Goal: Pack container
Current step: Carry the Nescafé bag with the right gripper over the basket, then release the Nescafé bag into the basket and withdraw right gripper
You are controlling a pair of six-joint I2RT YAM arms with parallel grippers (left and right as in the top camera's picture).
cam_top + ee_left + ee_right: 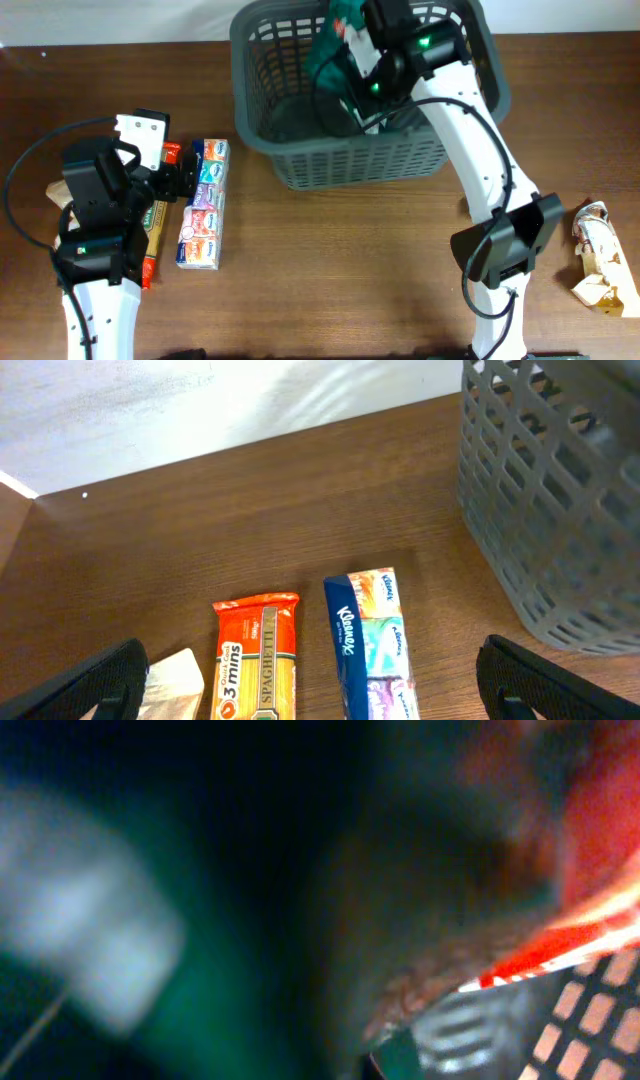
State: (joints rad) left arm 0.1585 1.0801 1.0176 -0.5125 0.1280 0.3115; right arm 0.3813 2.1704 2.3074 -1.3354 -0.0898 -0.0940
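On the table, the container at 12 o'clock is receiving a green packet, pinched by the right gripper; spaghetti and tissues at 9 o'clock are waiting under the spread left gripper.

On the brown table a tissue pack lies just beside an orange spaghetti packet. A pale wrapper touches the spaghetti's other side. A crumpled paper bag lies well apart, at the right edge. A green packet shows at the far side.
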